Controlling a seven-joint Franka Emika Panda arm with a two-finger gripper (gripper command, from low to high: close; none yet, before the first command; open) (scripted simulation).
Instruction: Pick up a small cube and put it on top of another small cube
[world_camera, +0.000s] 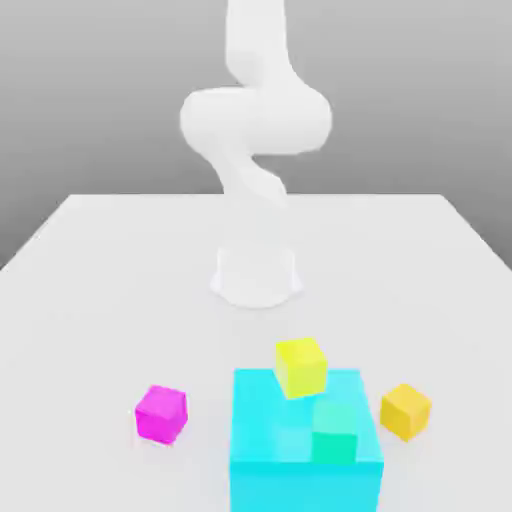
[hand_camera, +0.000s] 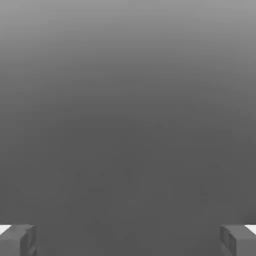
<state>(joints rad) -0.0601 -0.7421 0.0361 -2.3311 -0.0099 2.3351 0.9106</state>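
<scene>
The small magenta-pink cube (world_camera: 162, 414) rests on the white table toward the exterior view's left, by itself. On the big cyan block (world_camera: 305, 455) sits the small mint-green cube (world_camera: 335, 430), near that block's right side. In the hand view my gripper (hand_camera: 128, 240) is open, its two grey fingertips (hand_camera: 17, 241) spread far apart with nothing between them, facing plain grey background. The white arm (world_camera: 255, 125) rises above its base (world_camera: 256, 275) at the middle of the table, well behind the cubes.
A yellow cube (world_camera: 301, 366) sits tilted at the far edge of the cyan block. An orange cube (world_camera: 405, 411) lies on the table to the exterior view's right of that block. The white table (world_camera: 100, 300) stretches wide around the base.
</scene>
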